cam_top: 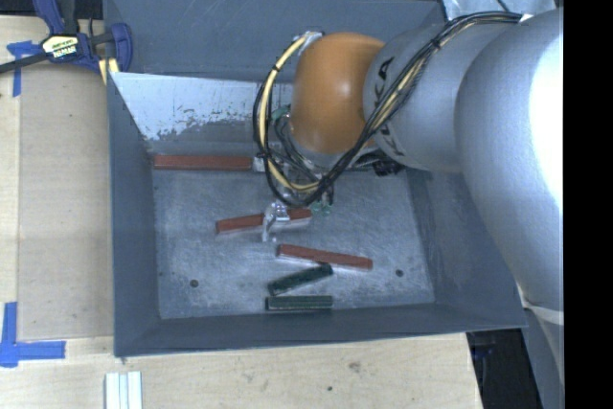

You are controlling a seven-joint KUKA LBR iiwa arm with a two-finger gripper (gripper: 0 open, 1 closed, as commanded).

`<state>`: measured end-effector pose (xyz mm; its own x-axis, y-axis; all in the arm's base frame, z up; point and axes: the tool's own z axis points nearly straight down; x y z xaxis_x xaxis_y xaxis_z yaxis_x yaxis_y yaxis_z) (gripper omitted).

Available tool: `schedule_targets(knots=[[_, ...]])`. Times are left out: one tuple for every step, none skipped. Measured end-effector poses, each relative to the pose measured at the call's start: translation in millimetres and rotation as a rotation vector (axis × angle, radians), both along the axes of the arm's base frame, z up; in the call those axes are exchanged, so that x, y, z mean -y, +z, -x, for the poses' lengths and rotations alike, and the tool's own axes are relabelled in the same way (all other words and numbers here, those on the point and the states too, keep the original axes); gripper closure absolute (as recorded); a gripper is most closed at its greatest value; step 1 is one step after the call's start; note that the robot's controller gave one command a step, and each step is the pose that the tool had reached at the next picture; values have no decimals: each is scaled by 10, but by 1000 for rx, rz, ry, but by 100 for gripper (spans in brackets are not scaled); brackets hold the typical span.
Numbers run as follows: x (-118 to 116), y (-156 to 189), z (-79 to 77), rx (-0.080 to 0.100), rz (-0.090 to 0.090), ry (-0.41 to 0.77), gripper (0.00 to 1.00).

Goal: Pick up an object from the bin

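Observation:
My gripper (274,223) is low in the middle of the bin, its silver tip right on a reddish-brown flat stick (239,225) that lies crosswise on the floor. The stick shows on both sides of the tip. A second reddish-brown stick (324,256) lies just below and to the right. A dark green stick (300,279) rests beside that one, slightly tilted. The orange cover and cables hide the upper part of the gripper.
A third reddish-brown stick (201,163) lies along the back wall at the left. Another dark green stick (299,303) sits against the front wall. The arm covers the bin's right side.

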<state>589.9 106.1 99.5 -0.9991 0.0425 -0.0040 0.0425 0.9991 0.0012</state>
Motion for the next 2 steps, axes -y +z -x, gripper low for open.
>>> schedule_targets(knots=[[72, -262, -40, -1, 1, 57, 0], [151, -210, -35, 24, -7, -183, 100]])
